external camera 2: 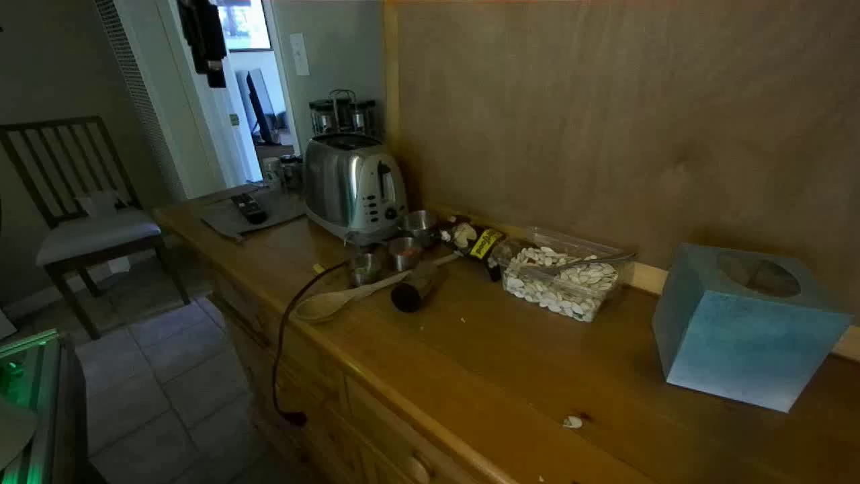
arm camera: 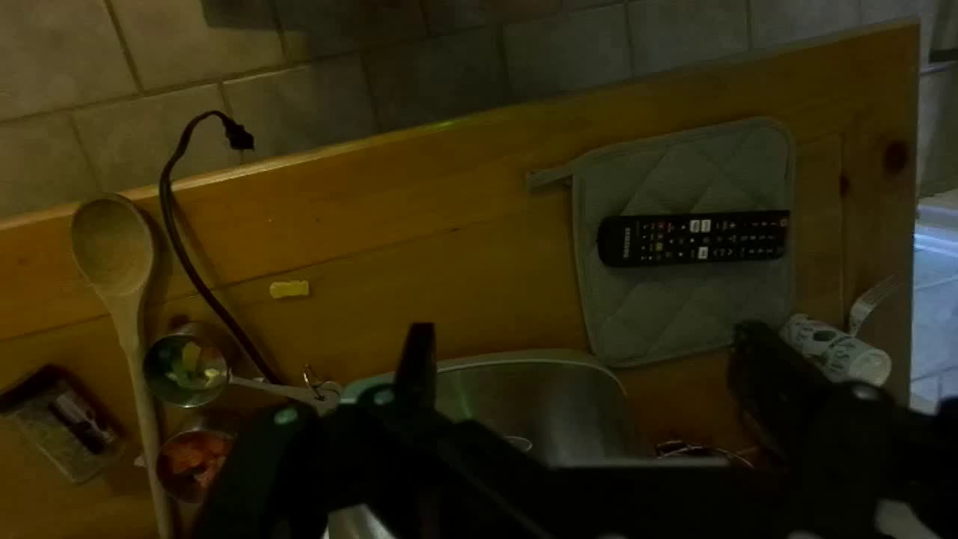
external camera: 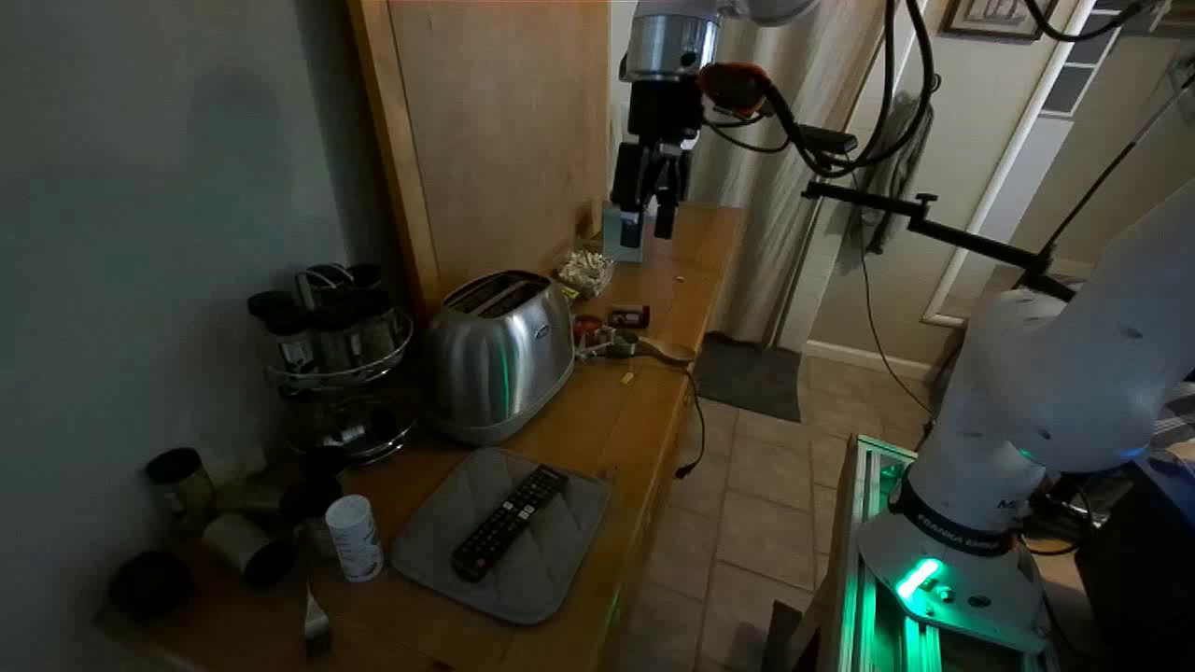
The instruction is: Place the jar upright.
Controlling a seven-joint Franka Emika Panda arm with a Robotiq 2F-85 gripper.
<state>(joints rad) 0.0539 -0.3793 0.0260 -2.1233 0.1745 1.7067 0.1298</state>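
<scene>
The jar [arm camera: 63, 423] lies on its side on the wooden counter [arm camera: 449, 292], off to the left of the jaws in my wrist view and well apart from them; in an exterior view I have it below the gripper [external camera: 647, 227], which hangs in the air. The jaws are spread wide, a plain gap between the fingers [arm camera: 418, 367]. Just beside the jar, on the side toward the jaws, lies a wooden spoon [arm camera: 112, 247], with measuring cups [external camera 2: 366, 277] near it, one holding something orange. A black cord [arm camera: 196, 278], also left of the jaws in the wrist view, runs over the counter's edge.

Between the fingers, lower down, I see the steel toaster [arm camera: 539, 404]. Past the fingertips lies a grey pot holder [arm camera: 673, 318] with a remote [arm camera: 692, 239] on it, and near the picture-right fingertip shows a white printed canister [arm camera: 834, 348]. In an exterior view, to the lower left of the jaws, I get a wire spice rack [external camera: 385, 452] and dark-lidded jars [external camera: 187, 490] beside it, at least one on its side. In an exterior view, well to the lower right of the jaws, are a clear tub [external camera 2: 568, 240] of pale pieces and a blue box [external camera 2: 752, 349].
</scene>
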